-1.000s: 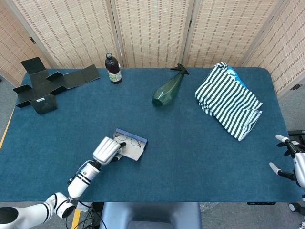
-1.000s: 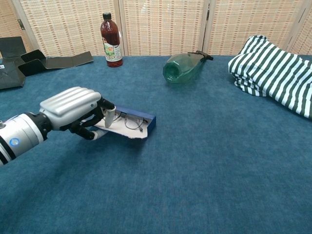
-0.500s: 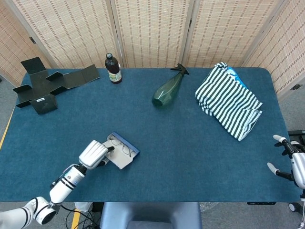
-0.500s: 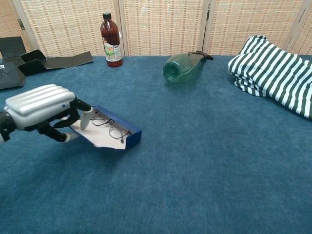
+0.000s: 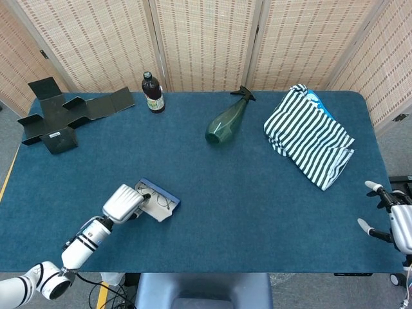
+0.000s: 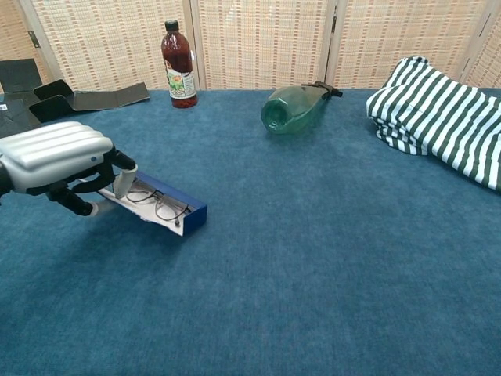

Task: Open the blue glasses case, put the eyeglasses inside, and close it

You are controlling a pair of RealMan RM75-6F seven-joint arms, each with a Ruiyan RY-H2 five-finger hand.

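Your left hand [image 5: 123, 203] sits in the lower left of the head view, its fingers curled down over the near end of the open blue case [image 5: 156, 200]. In the chest view the same hand [image 6: 56, 157] fills the left edge, with a fingertip [image 6: 124, 182] pressed down inside the case [image 6: 160, 208], so you are gripping the case at that end. The glasses [image 6: 155, 204] lie inside the case on its pale lining, just right of your fingertip; from above the glasses [image 5: 160, 201] show as thin wire frames. The case is held tilted just above the blue table [image 5: 244, 193], lid open, its blue wall facing the right side of the chest view.

Your right hand [image 5: 389, 219] shows at the lower right edge of the head view, off the table's corner, fingers spread apart and holding nothing. The chest view does not show it.

Across the upper part of the frame, well apart from the case: a dark bottle [image 5: 152, 93] stands upright near the screen, a green spray bottle [image 5: 226, 121] lies on its side at centre, a striped cloth [image 5: 309, 136] is heaped at the upper right, and a flattened black box [image 5: 61, 114] lies at the upper left.
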